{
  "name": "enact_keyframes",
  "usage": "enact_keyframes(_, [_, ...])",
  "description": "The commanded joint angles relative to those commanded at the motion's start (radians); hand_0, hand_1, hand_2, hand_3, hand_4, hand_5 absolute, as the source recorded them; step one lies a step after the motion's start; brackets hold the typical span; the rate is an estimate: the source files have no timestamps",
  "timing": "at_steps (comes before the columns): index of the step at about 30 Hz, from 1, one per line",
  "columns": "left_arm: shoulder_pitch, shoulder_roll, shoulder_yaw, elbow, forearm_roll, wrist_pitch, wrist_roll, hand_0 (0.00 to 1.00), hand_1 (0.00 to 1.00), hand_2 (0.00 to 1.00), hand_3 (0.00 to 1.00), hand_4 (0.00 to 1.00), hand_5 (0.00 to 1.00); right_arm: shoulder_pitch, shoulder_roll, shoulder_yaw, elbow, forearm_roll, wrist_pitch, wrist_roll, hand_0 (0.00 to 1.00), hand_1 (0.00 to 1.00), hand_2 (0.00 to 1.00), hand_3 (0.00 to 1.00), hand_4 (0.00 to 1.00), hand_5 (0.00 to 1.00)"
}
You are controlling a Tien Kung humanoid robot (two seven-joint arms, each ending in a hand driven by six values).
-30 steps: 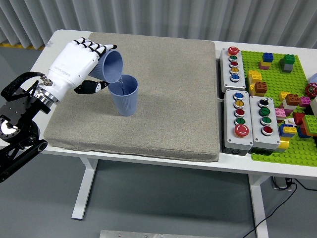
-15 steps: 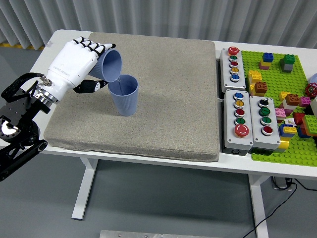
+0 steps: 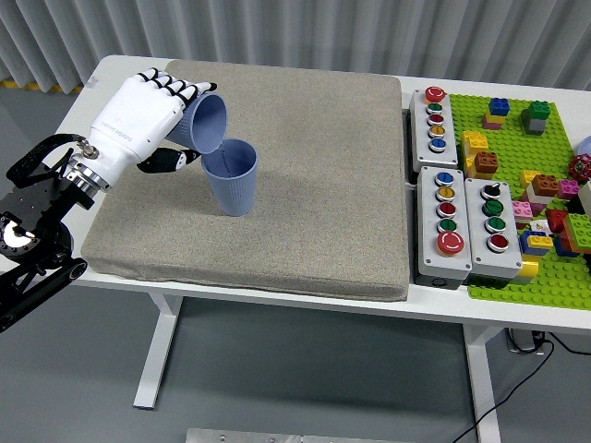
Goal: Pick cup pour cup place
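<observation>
Tipping a blue cup (image 3: 207, 123), our left robot hand (image 3: 138, 118) grips it closed.
Its mouth overhangs the second cup (image 3: 231, 175) just right of our thumb; our fingers hide its base.

Wall: pale vertical slats (image 3: 305, 32)
Floor: smooth grey (image 3: 305, 369)
Furniture: white table (image 3: 120, 69) on white legs (image 3: 159, 355)

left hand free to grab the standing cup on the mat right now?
Probably not. The left hand is already shut on the tilted cup, held with its mouth over the standing cup. The standing cup sits close by on the mat with nothing else around it, but the hand is occupied.
</observation>
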Motion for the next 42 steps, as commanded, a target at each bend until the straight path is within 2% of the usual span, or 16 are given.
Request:
enact_keyframes(9, [-0.012, 0.006, 0.016, -0.001, 0.000, 0.007, 0.008, 0.678, 0.543, 0.541, 0.574, 0.635, 0.097, -0.001, 0.000, 0.002, 0.000, -0.002, 0.000, 0.000, 0.695, 0.698, 0.629, 0.616, 0.177, 0.320])
enact_keyframes(23, [-0.007, 0.003, -0.001, -0.001, 0.000, 0.007, 0.012, 0.676, 0.543, 0.538, 0.569, 0.624, 0.095, 0.002, 0.000, -0.001, 0.000, 0.002, 0.000, 0.000, 0.695, 0.698, 0.628, 0.615, 0.177, 0.318])
enact_keyframes(42, [-0.030, 0.021, 0.046, -0.009, 0.000, 0.009, 0.025, 0.673, 0.546, 0.539, 0.567, 0.601, 0.065, -0.004, -0.001, -0.005, 0.000, 0.003, 0.000, 0.000, 0.695, 0.698, 0.629, 0.613, 0.178, 0.313])
